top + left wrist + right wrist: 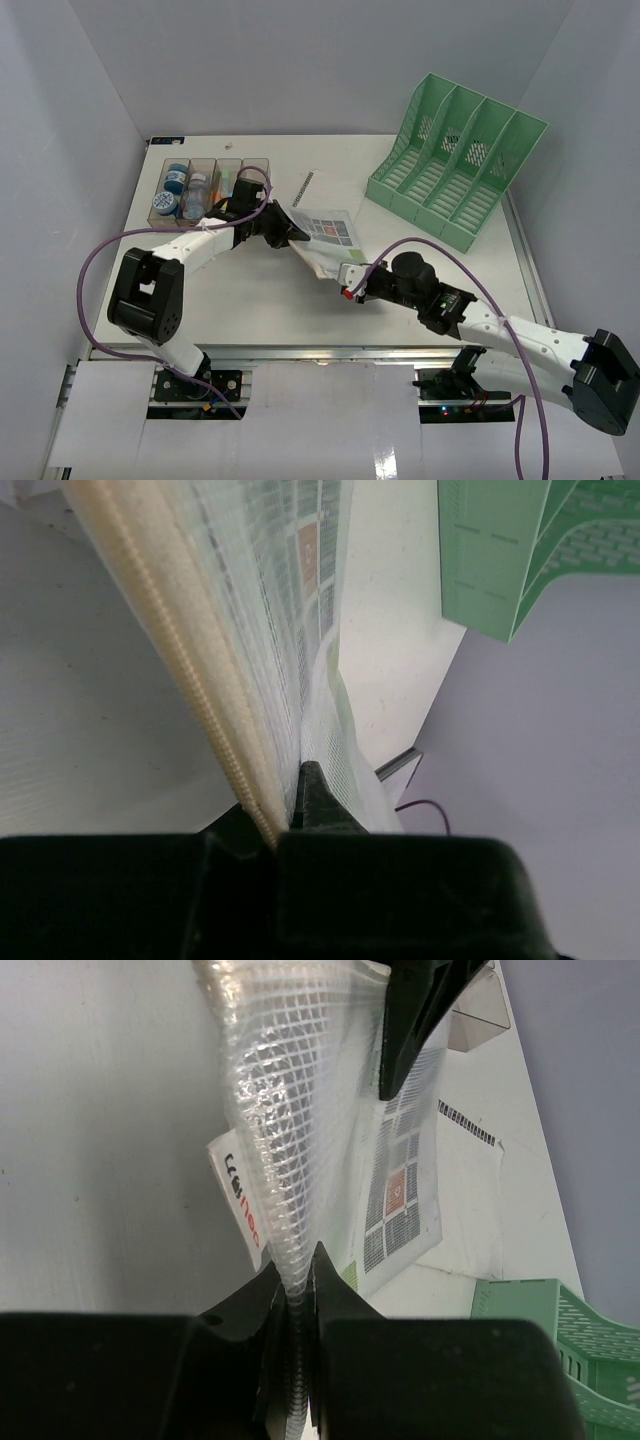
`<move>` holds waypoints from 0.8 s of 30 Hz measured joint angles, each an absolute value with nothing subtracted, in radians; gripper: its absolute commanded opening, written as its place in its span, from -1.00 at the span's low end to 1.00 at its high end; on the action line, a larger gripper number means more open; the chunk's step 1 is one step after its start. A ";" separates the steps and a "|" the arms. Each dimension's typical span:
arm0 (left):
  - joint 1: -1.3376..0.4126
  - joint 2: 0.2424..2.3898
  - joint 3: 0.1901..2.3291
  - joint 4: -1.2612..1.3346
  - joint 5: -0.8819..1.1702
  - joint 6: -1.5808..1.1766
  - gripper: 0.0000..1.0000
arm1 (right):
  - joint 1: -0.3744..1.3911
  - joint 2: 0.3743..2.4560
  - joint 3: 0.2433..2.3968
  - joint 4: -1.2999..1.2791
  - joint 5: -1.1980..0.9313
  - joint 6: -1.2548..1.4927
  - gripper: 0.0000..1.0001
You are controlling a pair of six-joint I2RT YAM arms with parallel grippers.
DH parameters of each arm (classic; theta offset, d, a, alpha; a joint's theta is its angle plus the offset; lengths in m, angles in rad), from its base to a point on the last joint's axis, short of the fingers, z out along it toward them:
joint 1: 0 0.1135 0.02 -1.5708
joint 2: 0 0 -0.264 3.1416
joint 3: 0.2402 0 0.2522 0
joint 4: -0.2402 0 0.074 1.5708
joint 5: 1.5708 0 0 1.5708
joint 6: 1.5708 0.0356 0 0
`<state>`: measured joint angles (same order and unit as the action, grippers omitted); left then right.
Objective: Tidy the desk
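Smoky clear plastic at far left: a four-compartment tray at the back corner of the desk, with small bottles upright in its left slots.

Just right of it, the left gripper, pinched narrow on the zipper edge of a mesh pouch, with nothing but zip and weave between the fingers. Held so, probably, to keep that end up off the tabletop. Inside the pouch, as far as can be told, a printed sheet of coloured squares, visible through the grid. Behind it, flat and apart, a thin dark strip.

At the pouch's nearer end, the right gripper, clamped fully closed on the mesh fold. Shared between both arms, hence stretched and tilted above the desk's middle rather than lying flat. Reads as a two-handed carry or a regrip.

Farther right, at the back corner, a green file rack, four slots seemingly bare: a likely home for the pouch. Between pouch and rack, a white notebook flat on the desk. Likely snags: floppy mesh catching a divider, or arms crowding each other at centre.

Beneath everything, the desk itself, wide and white, with a metal rail along its near edge.
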<state>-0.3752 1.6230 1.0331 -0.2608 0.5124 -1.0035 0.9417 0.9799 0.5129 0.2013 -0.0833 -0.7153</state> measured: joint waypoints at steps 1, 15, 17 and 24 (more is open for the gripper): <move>-0.375 1.623 1.039 -0.261 0.519 -1.004 -1.00 | 0.942 0.978 0.513 0.198 -0.086 -0.717 -0.39; -0.384 1.566 1.240 -0.364 0.491 -0.699 -1.00 | 0.607 0.866 0.625 -0.106 -0.414 -0.863 0.81; -0.392 1.547 1.282 -0.379 0.462 -0.643 -1.00 | 0.492 0.853 0.625 -0.122 -0.490 -0.817 0.80; -0.495 1.589 1.532 -0.406 0.359 -0.434 -1.00 | 0.043 0.829 0.625 -0.137 -0.653 -0.633 0.81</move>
<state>-0.4946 1.5889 1.5323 -0.4056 0.3587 -0.4338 0.0433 0.8286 0.6250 -0.1367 -0.6525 -0.6330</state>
